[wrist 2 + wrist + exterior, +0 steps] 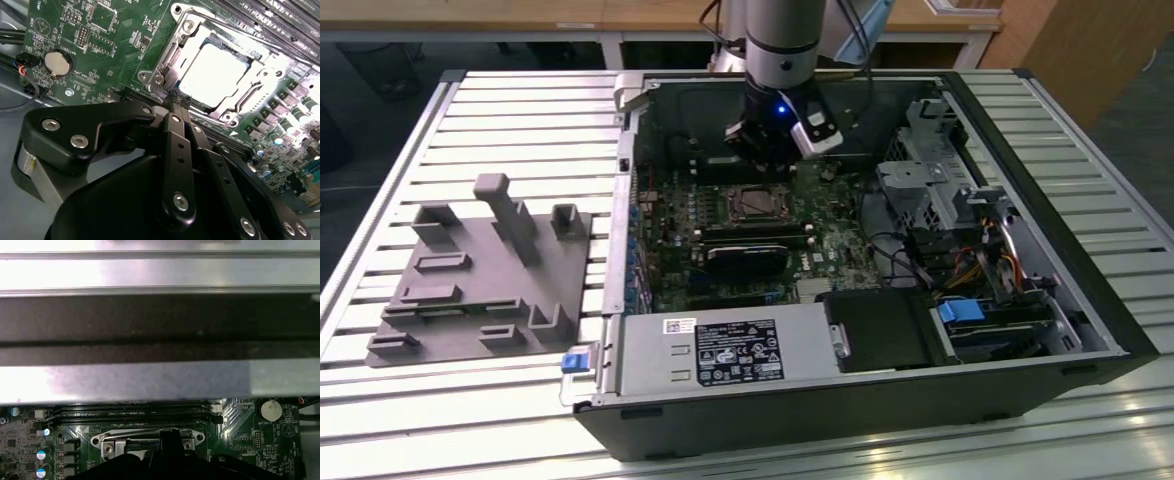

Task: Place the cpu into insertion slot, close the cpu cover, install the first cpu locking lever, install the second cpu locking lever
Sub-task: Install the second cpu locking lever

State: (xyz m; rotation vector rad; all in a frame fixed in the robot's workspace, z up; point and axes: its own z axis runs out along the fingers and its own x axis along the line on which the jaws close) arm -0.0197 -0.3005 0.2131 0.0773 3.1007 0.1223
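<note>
While the cpu point(215, 75) already sits in the slot point(172, 80) under the closed cover point(260, 82), the gripper point(176, 100), fingers pinched together and empty, hovers at the socket's edge. Seating a lever well likely means pressing steadily along its arc, not sideways.

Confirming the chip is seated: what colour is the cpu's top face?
Pale silvery, glaring almost white; the cpu shows best in the second wrist view.

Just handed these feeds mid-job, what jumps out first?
The gripper hangs inside the open computer case, just above the motherboard. Beside its tips, the cpu gleams in the insertion slot, with the cpu cover down around it.
</note>
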